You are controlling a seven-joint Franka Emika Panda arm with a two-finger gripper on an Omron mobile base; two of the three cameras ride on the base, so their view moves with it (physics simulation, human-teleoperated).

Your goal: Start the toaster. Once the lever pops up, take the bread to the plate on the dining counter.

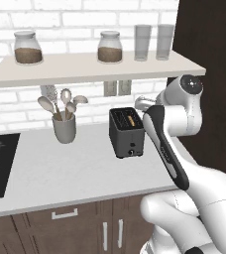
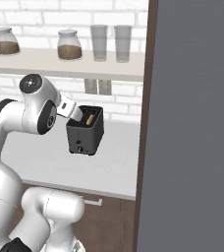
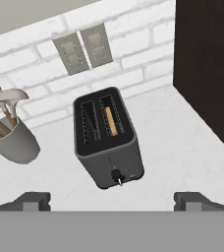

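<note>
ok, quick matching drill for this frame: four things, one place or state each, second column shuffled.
1. bread
2. hand
3. jars
4. utensil cup

A. on the shelf
B. in a toaster slot
C. open, above the toaster
D. on the worktop, left of the toaster

Pairs: 1-B, 2-C, 3-A, 4-D

utensil crock (image 1: 64,127), shelf jars (image 1: 28,48), glasses (image 1: 142,42)
</note>
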